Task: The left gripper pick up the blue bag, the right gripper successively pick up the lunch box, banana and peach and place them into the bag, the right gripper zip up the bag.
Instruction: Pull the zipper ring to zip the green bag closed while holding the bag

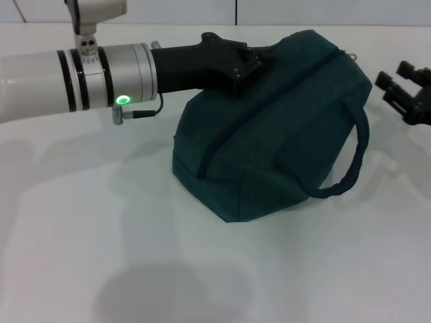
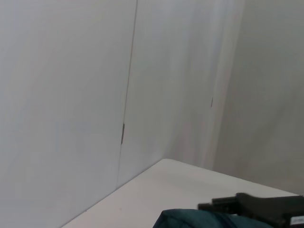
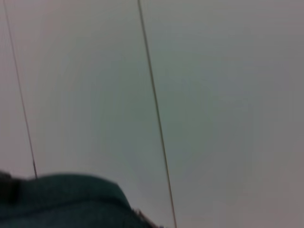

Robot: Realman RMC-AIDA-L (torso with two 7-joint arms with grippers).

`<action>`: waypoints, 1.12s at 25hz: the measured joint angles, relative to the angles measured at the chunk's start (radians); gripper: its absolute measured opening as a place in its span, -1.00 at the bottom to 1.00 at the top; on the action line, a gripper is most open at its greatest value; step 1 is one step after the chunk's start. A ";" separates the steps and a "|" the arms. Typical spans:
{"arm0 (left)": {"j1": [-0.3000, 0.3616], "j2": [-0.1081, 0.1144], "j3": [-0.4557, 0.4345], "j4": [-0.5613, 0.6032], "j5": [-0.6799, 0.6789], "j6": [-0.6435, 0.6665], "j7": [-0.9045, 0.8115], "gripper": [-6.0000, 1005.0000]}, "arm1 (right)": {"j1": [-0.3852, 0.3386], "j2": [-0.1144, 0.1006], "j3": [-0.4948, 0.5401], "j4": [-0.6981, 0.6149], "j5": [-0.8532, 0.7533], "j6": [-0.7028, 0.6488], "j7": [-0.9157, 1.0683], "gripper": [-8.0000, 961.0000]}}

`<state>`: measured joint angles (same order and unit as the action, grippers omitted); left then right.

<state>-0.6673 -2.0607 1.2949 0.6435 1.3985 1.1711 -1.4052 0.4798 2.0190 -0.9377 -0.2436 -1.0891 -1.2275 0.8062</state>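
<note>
The blue bag (image 1: 283, 128) stands tilted on the white table (image 1: 101, 222). Its long zipper (image 1: 229, 134) runs closed across the top, and one loop handle (image 1: 357, 158) hangs on the right side. My left gripper (image 1: 248, 67) reaches in from the left and is shut on the fabric at the bag's upper left edge. My right gripper (image 1: 399, 86) hovers off the bag's right end, open, holding nothing. The left wrist view shows the bag's top (image 2: 204, 219) with the right gripper (image 2: 256, 208) beyond it. The right wrist view catches the bag (image 3: 71, 199). Lunch box, banana and peach are out of view.
White wall panels (image 2: 71, 95) close off the far side of the table. Bare table surface lies in front of and left of the bag.
</note>
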 joint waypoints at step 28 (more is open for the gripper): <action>-0.001 -0.006 0.000 0.007 -0.010 0.016 0.000 -0.84 | 0.119 0.008 -0.133 -0.011 0.008 0.011 -0.018 -0.04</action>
<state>-0.6686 -2.0663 1.2948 0.6505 1.3884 1.1873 -1.4050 0.5992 2.0275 -1.0709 -0.2549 -1.0811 -1.2168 0.7879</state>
